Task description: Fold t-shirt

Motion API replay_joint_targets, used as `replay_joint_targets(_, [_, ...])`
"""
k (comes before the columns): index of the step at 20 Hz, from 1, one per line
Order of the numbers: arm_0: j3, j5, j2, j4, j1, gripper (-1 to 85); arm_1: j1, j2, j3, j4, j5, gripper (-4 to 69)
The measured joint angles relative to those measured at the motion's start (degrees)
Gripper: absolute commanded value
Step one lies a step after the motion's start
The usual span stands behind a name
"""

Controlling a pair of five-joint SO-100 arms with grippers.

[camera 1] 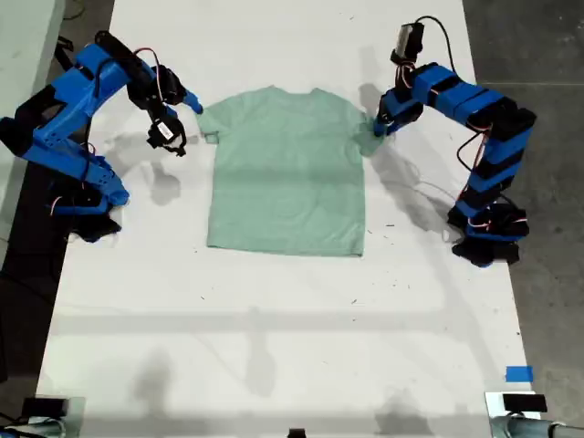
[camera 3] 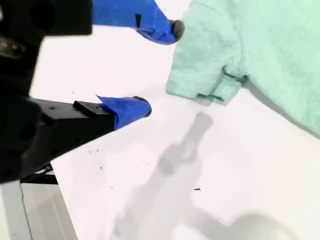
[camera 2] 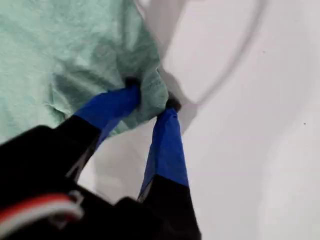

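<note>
While the white surface [camera 1: 274, 319] is mostly bare, the t-shirt [camera 1: 287, 173] lies flat and face-up toward its far edge, collar pointing away, long axis running far edge to near edge. At the exterior view's right, my first gripper [camera 2: 150, 102] is clenched on a bunched-up sleeve [camera 2: 145, 95]. My second gripper [camera 3: 160, 67] hangs just beside the other sleeve [camera 3: 205, 70], fingers spread wide, gripping nothing. That sleeve sits right ahead of the opening, so it looks like a short reach in.
</note>
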Motion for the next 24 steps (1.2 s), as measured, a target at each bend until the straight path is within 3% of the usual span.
replay_joint_targets(6, [0.0,0.0,-0.9,-0.6,-0.2,24.2,-4.0,1.3,-14.1,13.5,3.9,-1.2])
replay_joint_targets(11, [0.0,0.2,-2.6,-2.1,-0.1,24.2,-13.6,-3.1,-29.5,13.8,12.0,-1.2])
replay_joint_targets(18, [0.0,0.5,-4.1,-2.7,0.0,24.0,-21.4,-22.1,-44.1,3.0,23.0,-1.2])
replay_joint_targets(23, [0.0,1.0,-5.1,-3.2,0.0,24.0,-27.9,-27.4,-48.9,-5.5,25.8,-1.2])
replay_joint_targets(24, [0.0,1.0,-5.4,-3.3,0.0,24.2,-28.3,-28.6,-49.7,-6.4,26.2,4.5])
